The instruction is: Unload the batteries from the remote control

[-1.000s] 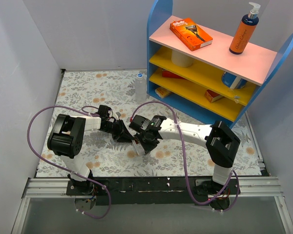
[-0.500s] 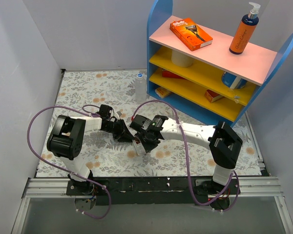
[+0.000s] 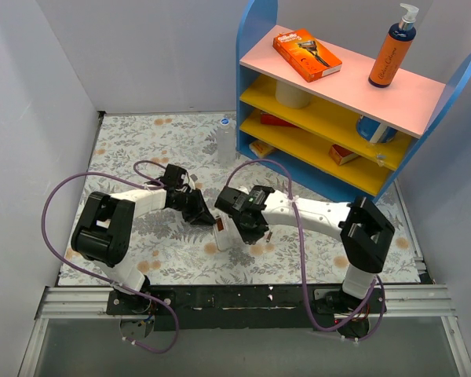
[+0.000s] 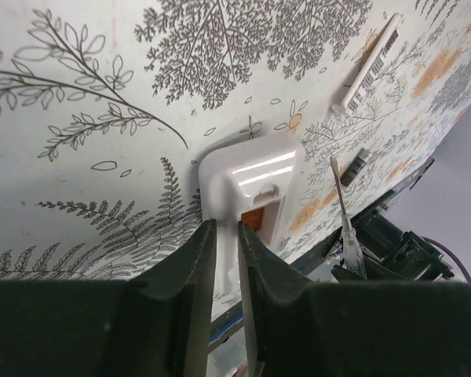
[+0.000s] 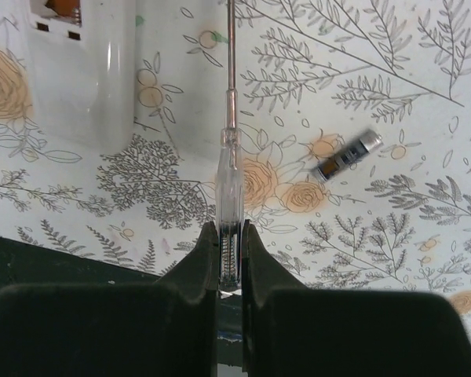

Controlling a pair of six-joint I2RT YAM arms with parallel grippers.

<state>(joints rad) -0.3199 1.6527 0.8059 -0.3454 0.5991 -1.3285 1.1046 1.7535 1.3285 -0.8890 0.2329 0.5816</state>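
White remote control (image 4: 251,177) clamped in left fingers (image 4: 173,306); right fingers (image 5: 192,283), angled down, pinch screwdriver (image 5: 229,181).

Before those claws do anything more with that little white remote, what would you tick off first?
1. Left claw gripping the remote control: ok, pinching its end.
2. Right claw holding the screwdriver: ok, shut on its clear handle.
3. Cover off: ok, a white cover piece lies apart from the remote.
4. One battery out: ok, lying loose beside the screwdriver.
5. Compartment emptied: cannot tell, the orange recess shows only partly.
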